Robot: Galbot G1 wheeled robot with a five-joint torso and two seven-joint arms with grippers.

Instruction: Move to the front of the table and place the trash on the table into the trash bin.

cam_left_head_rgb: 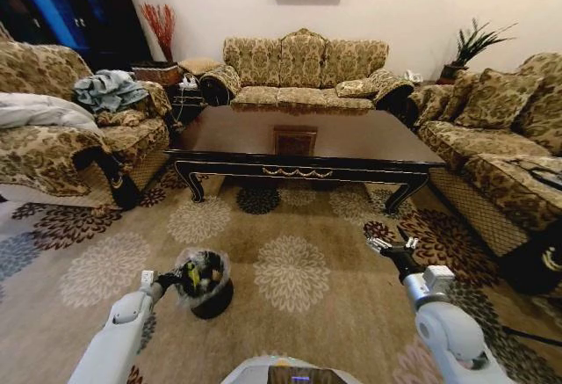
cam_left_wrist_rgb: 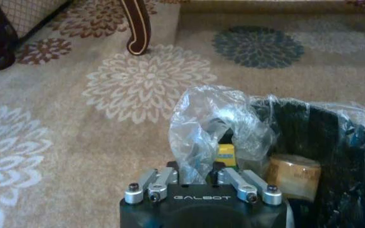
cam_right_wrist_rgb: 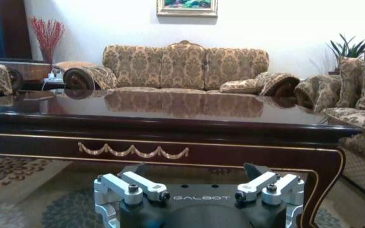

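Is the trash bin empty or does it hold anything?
Not empty: the trash bin holds a yellow item and a brown item.

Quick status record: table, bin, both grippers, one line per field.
table: the table stands ahead across the carpet, glossy top showing no litter
trash bin: the trash bin sits on the carpet at the robot's left, bag-lined, with items inside
bin contents: a yellow-labelled item and a tan-labelled can
left gripper: left gripper at the bin rim, fingers opening, the plastic bag draped over them
right gripper: right gripper open, empty, facing the table's front
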